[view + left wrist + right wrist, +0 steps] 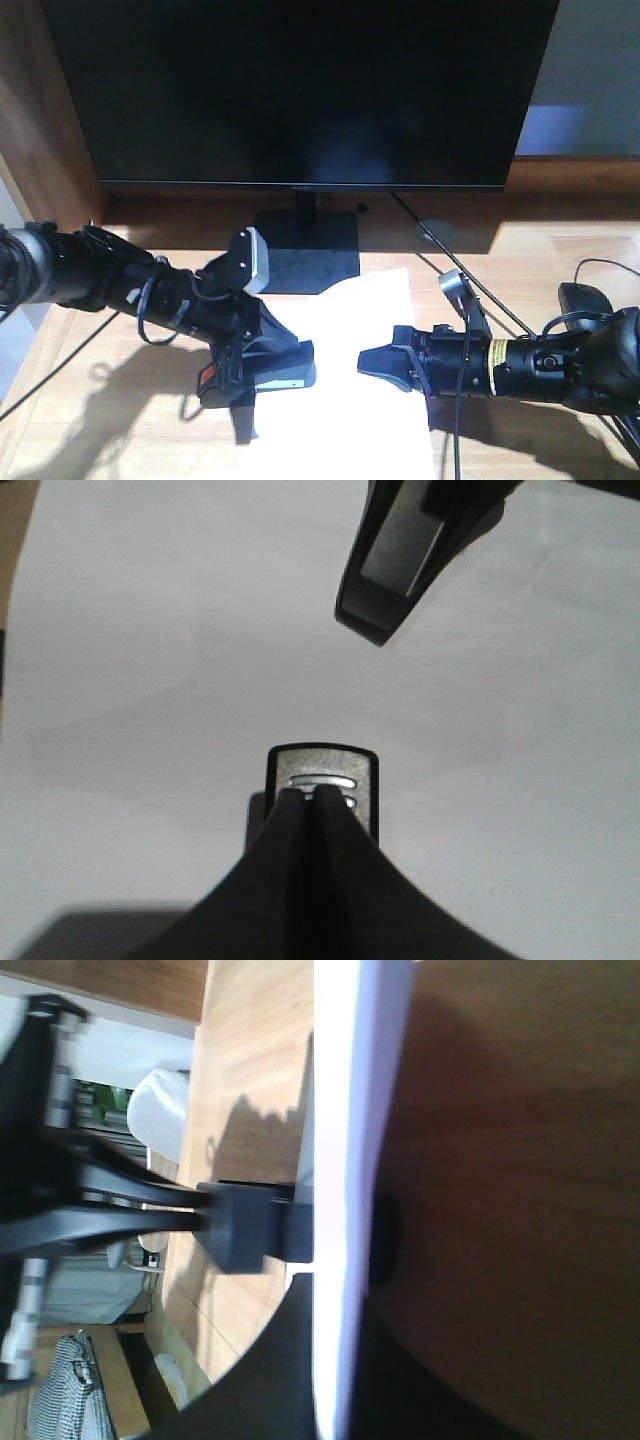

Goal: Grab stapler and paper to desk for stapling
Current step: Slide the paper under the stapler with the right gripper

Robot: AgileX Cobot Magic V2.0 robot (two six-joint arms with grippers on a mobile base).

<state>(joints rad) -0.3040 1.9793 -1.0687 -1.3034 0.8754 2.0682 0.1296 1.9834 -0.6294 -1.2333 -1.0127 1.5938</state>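
Both sets of jaws are closed on something: the left gripper (262, 372) clamps the small black stapler with an orange-red patch (268, 375) at the left edge of the plain white sheet of paper (370, 330), and the right gripper (385, 362) pinches the sheet's right side, seen edge-on in the right wrist view with dark fingers on either face

From the left wrist view, the stapler's metal-plated nose (322, 780) sits over white paper, with the right gripper's tip (385, 580) well apart beyond it. Whether the paper lies between the stapler's plates cannot be told

Paper and stapler are on the light wooden desk with plank grain (540, 250)

Likely risks: the two arms pulling the sheet in opposite directions could crease or tear it; the thin sheet could slide out of the right pinch; the stapler, held near its tail, could twist if pressed

Room is tight behind, where the black monitor's square stand (305, 245) and a thin black cable (470, 280) lie near the paper's far edge. Bare desk shows in front and to the left
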